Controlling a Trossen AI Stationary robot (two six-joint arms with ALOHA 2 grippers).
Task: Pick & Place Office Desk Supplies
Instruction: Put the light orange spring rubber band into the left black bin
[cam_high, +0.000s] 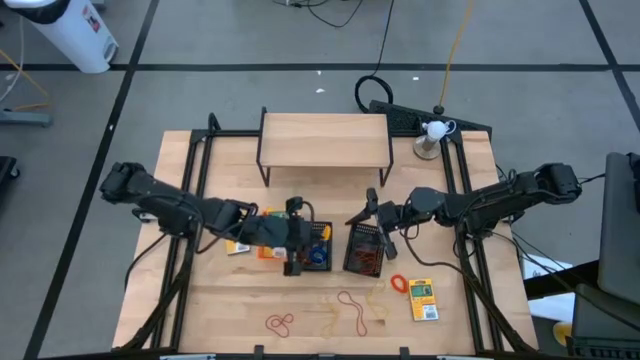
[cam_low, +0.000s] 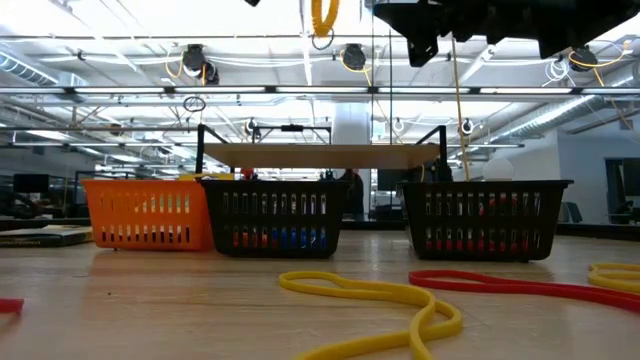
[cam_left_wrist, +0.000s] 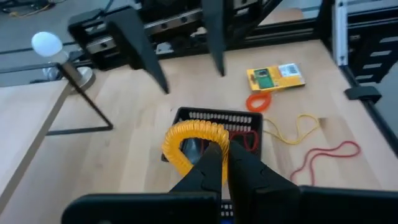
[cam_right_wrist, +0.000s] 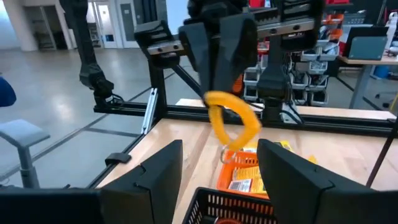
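My left gripper (cam_left_wrist: 225, 152) is shut on a yellow spiral-coil wrist band with a metal key ring and hovers above the two bins at the table's middle. Under it sit the orange mesh bin (cam_low: 150, 215), with yellow-and-green packs inside (cam_right_wrist: 244, 179), and a black mesh bin (cam_low: 275, 215) holding blue and red things. My right gripper (cam_right_wrist: 221, 168) stands open just to the right, over a second black bin (cam_high: 365, 250) that holds red bands; nothing is between its fingers. Another pack (cam_high: 423, 300) lies flat near the front right. My left gripper pinches the yellow band between its two fingertips (cam_right_wrist: 217, 59) at one spot on the loop (cam_left_wrist: 214, 144). The rest of the loop curls out past the fingers and hangs free (cam_right_wrist: 233, 118). The band is lifted clear of the bins and the table.
Loose bands lie on the front of the table: an orange one (cam_high: 398, 284), a yellow one (cam_low: 380, 295), red ones (cam_high: 280, 322) (cam_high: 350, 310). A light wooden shelf (cam_high: 325, 140) stands at the far middle, and a white-bulbed stand (cam_high: 432, 135) at the far right.
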